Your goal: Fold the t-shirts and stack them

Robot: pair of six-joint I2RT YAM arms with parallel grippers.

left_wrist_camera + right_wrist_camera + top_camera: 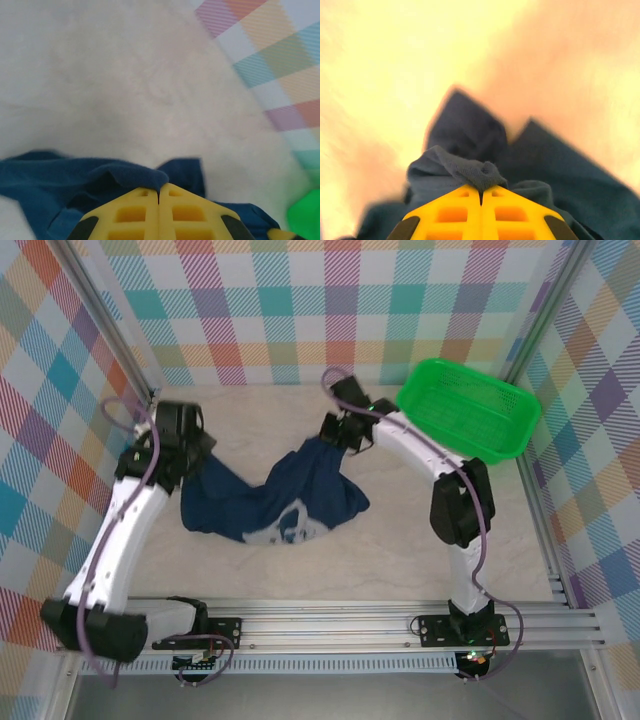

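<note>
Yellow ribbed plastic fingers (130, 215) of the left claw (158, 192) are pressed together on a fold of the dark navy blue cloth t-shirt (60, 175). The right claw (481, 192) is likewise clenched on a bunched navy edge. From above, the left arm (115, 540) leans toward 1 o'clock, its wrist over the shirt's 9 o'clock corner. The right arm (415, 448) bends at the elbow and reaches toward 10 o'clock, gripping the shirt's 1 o'clock corner. Between them the wrinkled shirt sags onto the middle of the pale beige matte surface (400, 560), with a white print (285, 525) near its 6 o'clock edge. A green mesh plastic basket (465, 405) sits at 2 o'clock.
</note>
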